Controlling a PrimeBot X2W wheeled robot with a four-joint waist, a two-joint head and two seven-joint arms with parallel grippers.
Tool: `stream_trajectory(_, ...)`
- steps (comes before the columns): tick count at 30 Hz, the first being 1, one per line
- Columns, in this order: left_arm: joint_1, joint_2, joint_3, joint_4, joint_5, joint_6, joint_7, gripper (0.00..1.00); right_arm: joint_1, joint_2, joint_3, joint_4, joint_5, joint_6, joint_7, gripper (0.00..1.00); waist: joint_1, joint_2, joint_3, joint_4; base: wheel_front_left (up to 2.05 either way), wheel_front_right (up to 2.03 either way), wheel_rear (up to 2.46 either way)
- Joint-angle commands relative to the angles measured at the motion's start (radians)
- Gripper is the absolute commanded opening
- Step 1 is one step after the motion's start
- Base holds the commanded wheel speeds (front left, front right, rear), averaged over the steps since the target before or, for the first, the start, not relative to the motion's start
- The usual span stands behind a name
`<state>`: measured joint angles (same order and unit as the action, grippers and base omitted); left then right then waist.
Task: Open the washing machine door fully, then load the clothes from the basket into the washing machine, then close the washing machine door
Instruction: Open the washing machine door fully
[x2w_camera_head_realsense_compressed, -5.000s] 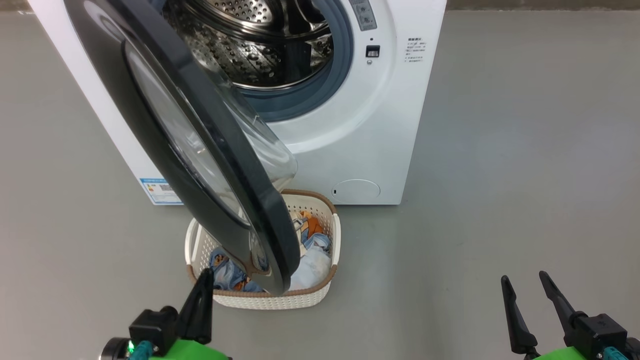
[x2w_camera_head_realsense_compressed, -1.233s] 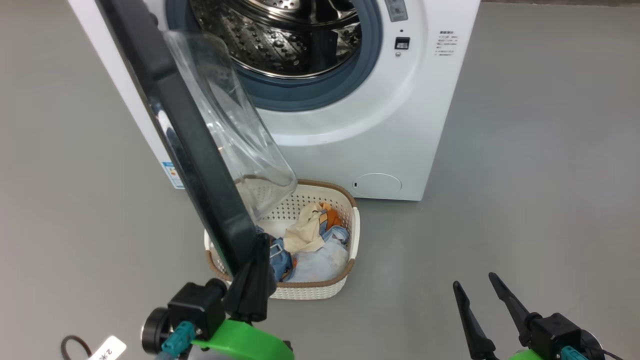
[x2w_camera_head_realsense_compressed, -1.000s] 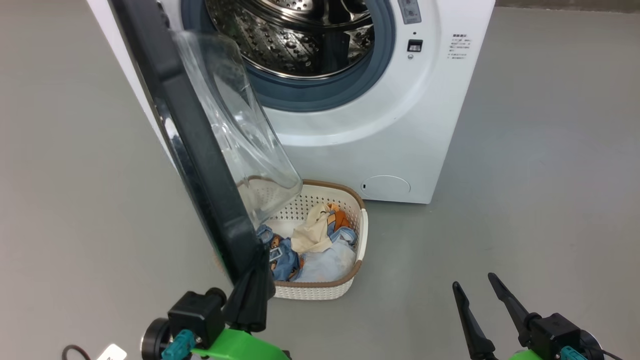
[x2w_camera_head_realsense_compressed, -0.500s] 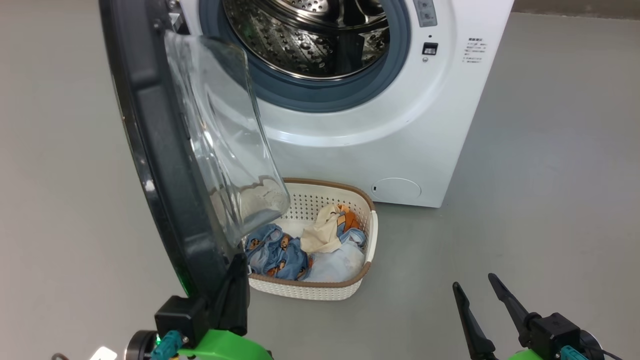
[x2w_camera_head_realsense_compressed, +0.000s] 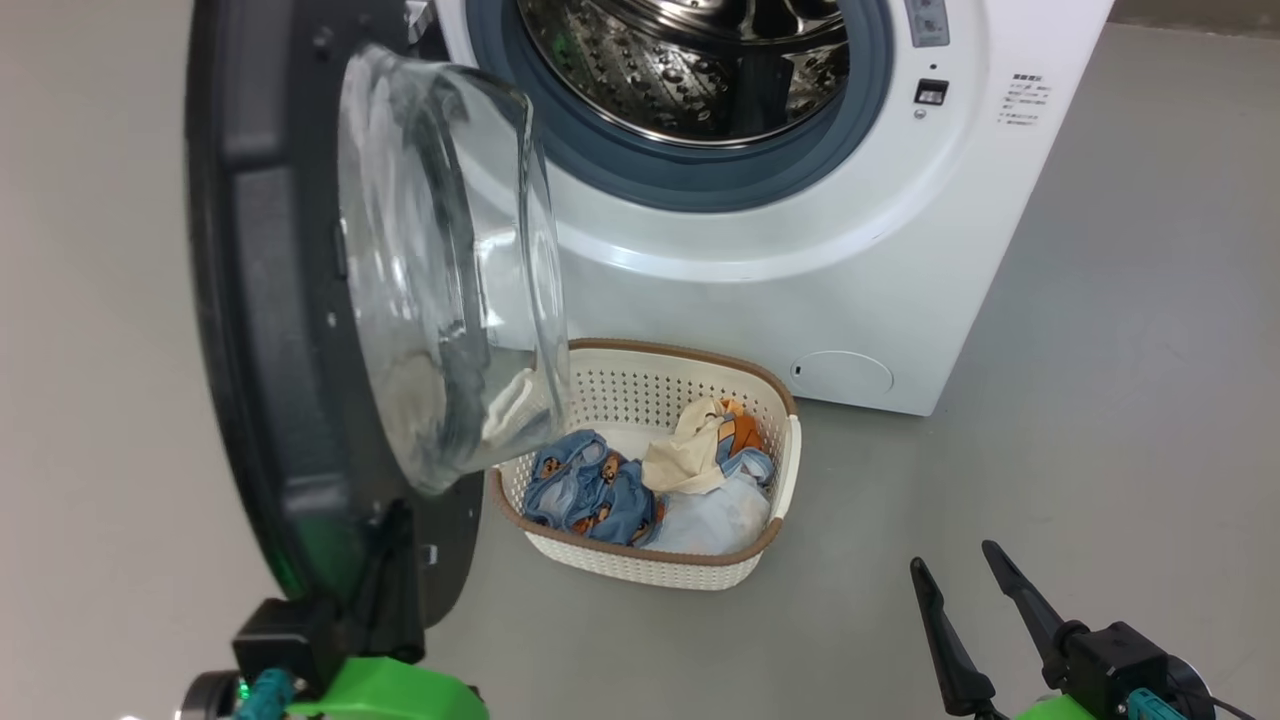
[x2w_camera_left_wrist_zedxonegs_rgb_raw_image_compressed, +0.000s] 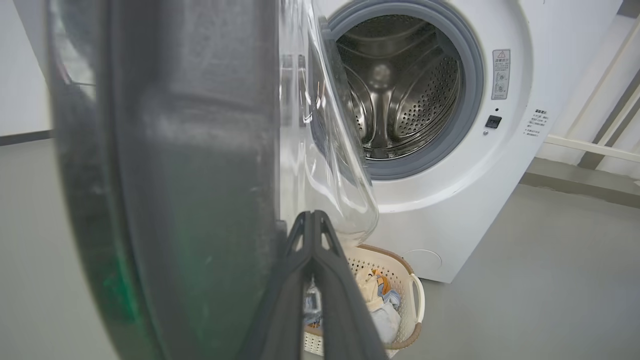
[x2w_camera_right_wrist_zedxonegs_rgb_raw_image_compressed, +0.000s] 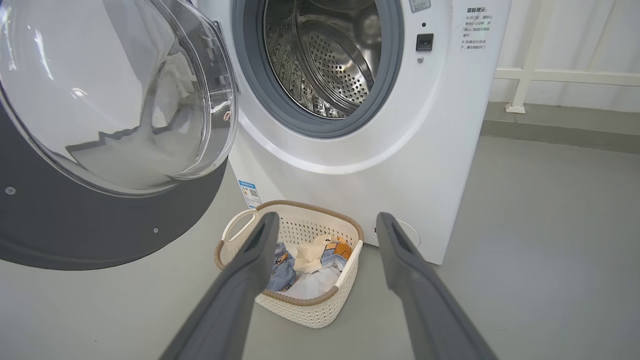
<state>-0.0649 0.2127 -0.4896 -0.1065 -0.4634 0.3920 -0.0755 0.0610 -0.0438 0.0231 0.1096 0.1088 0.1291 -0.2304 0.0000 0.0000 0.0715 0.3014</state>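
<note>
My left gripper (x2w_camera_head_realsense_compressed: 398, 525), fingers together and holding nothing, bears on the washing machine door (x2w_camera_head_realsense_compressed: 260, 300) directly ahead to swing it wide. The clothes (x2w_camera_head_realsense_compressed: 600, 490) lie just to its right. My right gripper (x2w_camera_head_realsense_compressed: 952, 557) is spread, empty.

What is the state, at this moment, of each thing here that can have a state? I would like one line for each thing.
washing machine door: open, swung out wide.
washing machine: drum exposed, no clothes visible inside.
basket: upright on the floor, holding the clothes.
clothes: piled in the basket, not yet loaded.
left pincer: shut, at the door's lower edge.
right pincer: open, holding nothing.
</note>
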Motion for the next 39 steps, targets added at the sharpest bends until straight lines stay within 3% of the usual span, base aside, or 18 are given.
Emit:
stream_trajectory(1, -0.027, 0.032, 0.063, -0.024, -0.005, 0.019, -0.015, 0.0, -0.029, -0.006, 0.024, -0.03, -0.002, 0.002, -0.001, 1.0, 0.0, 0.0, 0.008, 0.009, 0.0, 0.0, 0.0)
stream_trajectory(16, -0.067, 0.074, 0.228, 0.069, -0.069, 0.029, -0.105, 0.0, -0.07, -0.006, 0.032, -0.106, -0.031, 0.002, 0.026, 1.0, 0.0, 0.0, 0.094, -0.009, 0.0, 0.0, 0.0)
stream_trajectory(26, -0.158, 0.115, 0.376, 0.218, -0.116, -0.019, -0.173, 0.0, -0.105, -0.021, 0.038, -0.186, -0.048, 0.002, 0.063, 1.0, 0.0, 0.0, 0.186, -0.024, 0.0, 0.0, 0.0)
stream_trajectory(39, -0.274, 0.147, 0.556, 0.375, -0.096, -0.125, -0.186, 0.0, -0.125, -0.034, 0.032, -0.203, -0.048, 0.002, 0.072, 1.0, 0.0, 0.0, 0.224, -0.009, 0.0, 0.0, 0.0)
